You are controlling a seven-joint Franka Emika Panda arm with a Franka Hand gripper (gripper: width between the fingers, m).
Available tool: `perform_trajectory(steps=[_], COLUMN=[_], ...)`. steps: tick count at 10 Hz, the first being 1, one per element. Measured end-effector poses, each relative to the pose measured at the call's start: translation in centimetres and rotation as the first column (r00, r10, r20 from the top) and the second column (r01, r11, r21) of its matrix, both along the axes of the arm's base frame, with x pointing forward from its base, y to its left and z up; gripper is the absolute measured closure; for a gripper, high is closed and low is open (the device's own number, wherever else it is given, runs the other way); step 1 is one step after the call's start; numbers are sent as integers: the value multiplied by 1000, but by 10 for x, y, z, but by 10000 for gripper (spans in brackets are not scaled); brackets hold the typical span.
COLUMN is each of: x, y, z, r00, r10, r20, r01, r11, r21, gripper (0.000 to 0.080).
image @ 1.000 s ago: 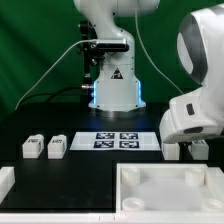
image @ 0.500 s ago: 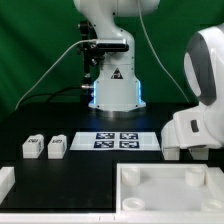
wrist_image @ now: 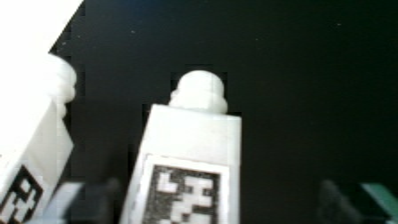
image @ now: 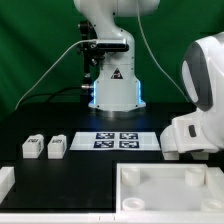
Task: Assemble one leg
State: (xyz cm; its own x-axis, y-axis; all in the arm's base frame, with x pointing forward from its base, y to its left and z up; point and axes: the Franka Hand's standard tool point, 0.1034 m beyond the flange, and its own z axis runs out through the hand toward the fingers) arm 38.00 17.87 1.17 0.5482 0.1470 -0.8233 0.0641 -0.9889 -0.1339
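Note:
In the wrist view a white leg (wrist_image: 192,165) with a black-and-white tag and a rounded peg lies on the black table, between my gripper's (wrist_image: 222,200) spread fingers. It sits close to one finger (wrist_image: 86,200) and well apart from the other (wrist_image: 365,195). The gripper is open and holds nothing. A second leg (wrist_image: 39,130) lies beside the first, outside the fingers. In the exterior view my white hand (image: 197,132) is low at the right and hides the fingers and most of these legs. Two more legs (image: 32,148) (image: 57,147) stand at the exterior view's left.
The large white panel (image: 150,205) with raised corner sockets lies at the front. The marker board (image: 122,140) lies in the middle before the robot base (image: 112,90). A white piece (image: 5,182) shows at the front left edge. A white surface (wrist_image: 27,30) fills one wrist-view corner.
In the exterior view my hand has moved down a little, and the two legs still show in part below it.

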Motion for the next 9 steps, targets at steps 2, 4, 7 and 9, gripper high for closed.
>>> perform_trajectory(steps=[2,4,7,9], x=[0,0,0,0], y=[0,0,0,0], z=[0,0,0,0], r00=[1000,1000,1000,1000], r10=[0,0,0,0], r20=[0,0,-1,-1], r01=[0,0,0,0], r11=[1000,1000,1000,1000], r21=[0,0,0,0], gripper=[501,509,509,509])
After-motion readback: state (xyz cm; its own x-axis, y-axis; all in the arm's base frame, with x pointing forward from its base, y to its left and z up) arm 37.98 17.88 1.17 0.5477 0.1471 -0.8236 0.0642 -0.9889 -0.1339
